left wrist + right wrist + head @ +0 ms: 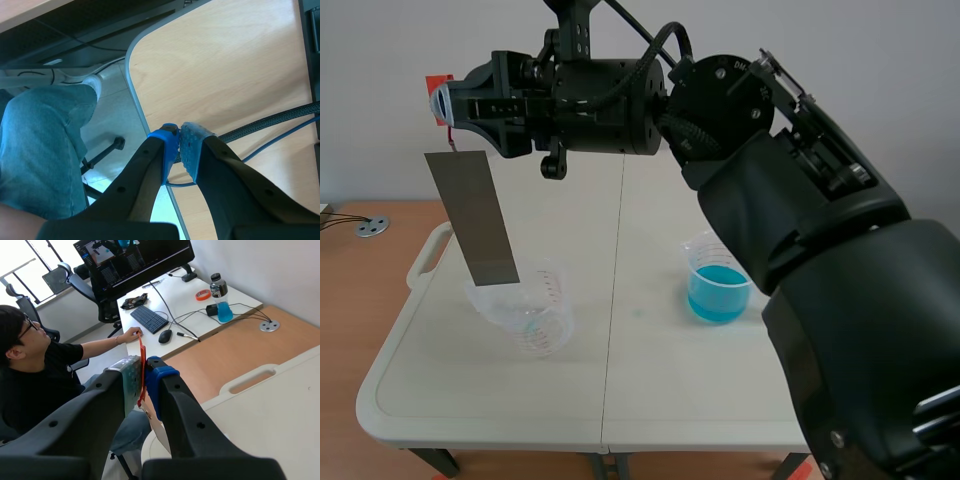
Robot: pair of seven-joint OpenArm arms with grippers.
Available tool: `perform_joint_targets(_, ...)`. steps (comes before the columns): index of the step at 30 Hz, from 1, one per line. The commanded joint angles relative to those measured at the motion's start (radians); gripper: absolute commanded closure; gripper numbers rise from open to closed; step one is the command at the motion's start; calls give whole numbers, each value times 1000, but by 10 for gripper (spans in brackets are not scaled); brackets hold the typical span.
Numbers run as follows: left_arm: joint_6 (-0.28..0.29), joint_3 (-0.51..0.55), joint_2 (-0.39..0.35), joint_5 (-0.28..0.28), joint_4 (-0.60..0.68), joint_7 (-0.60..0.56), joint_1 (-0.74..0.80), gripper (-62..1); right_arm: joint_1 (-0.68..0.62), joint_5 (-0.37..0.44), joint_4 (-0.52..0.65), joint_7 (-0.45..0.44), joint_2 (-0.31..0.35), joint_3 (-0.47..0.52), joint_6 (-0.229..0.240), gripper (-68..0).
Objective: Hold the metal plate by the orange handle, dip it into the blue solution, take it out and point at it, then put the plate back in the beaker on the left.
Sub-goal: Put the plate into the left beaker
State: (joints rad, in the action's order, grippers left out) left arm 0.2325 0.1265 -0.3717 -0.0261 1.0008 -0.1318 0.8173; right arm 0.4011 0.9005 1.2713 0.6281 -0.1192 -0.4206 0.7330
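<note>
The grey metal plate (475, 215) hangs slightly tilted from its orange handle (440, 92). My right gripper (450, 105), reaching across from the right side, is shut on that handle, high above the table's left part. In the right wrist view the thin orange handle (142, 365) is pinched between the pads of the right gripper (142, 371); the plate shows below, between the fingers. The plate's lower edge is level with the rim of the empty clear beaker (535, 315). The beaker of blue solution (718, 285) stands to the right. My left gripper (179, 132) is shut on nothing, off the table.
The white table (650, 390) has a handle slot (430, 255) at its left edge. A wooden desk (225, 75) with cables and a person's jeans-clad leg (40, 150) lie under the left gripper. A seated person (35, 370) and a desk with a keyboard (150, 319) show beyond the right gripper.
</note>
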Motion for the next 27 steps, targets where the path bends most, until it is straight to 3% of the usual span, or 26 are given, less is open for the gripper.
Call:
perform_joint_targets(1,3,6,-6,1,6,-6,-5,-60,27,9,-6,-23,-9,-2,13,-14)
perform_joint_targets(8,53,6,-3,0,6,-10,-6,-60,26,-26,-46,-58,-9,-2,13,-14)
perform_joint_targets(27,51,6,39,1,6,-7,-6,-60,25,-64,-189,-101,-9,-2,13,-13)
